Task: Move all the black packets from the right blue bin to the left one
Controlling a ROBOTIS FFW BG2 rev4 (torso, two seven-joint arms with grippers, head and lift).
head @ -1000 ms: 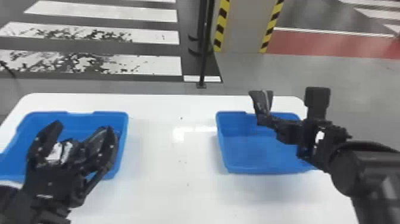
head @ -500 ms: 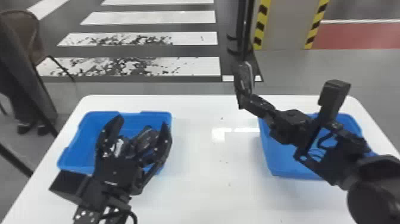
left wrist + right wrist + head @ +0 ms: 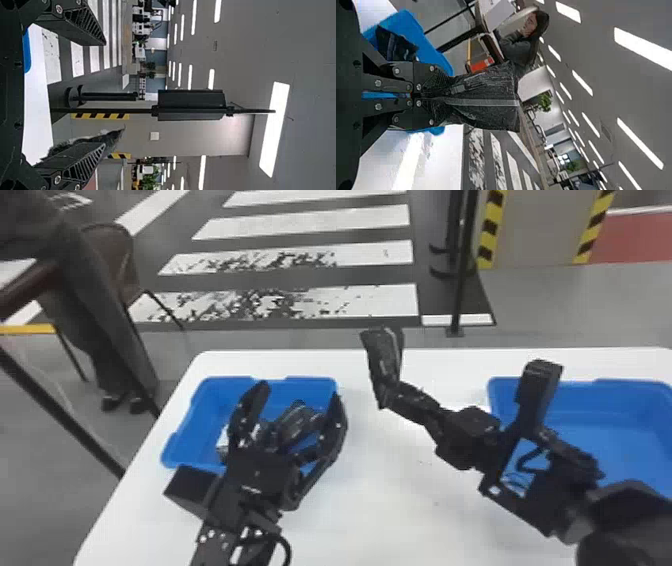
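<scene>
Beside the left bin (image 3: 202, 417), right tool (image 3: 432, 97) pinches black packet (image 3: 488, 113), likely light, slippery; grip shut. Left tool (image 3: 299, 391) spread.

The left gripper (image 3: 299, 390) is holding its two fingers (image 3: 85, 23) wide apart, with nothing between them. A black packet (image 3: 113, 136) is showing partly behind one finger, crinkled and blurred. A sliver of blue bin (image 3: 27, 55) is resting on the white table (image 3: 36, 99). Beyond, a black pole (image 3: 138, 111) is standing before a column (image 3: 198, 138), and lamps (image 3: 274, 128) are glowing on the ceiling (image 3: 309, 79).
</scene>
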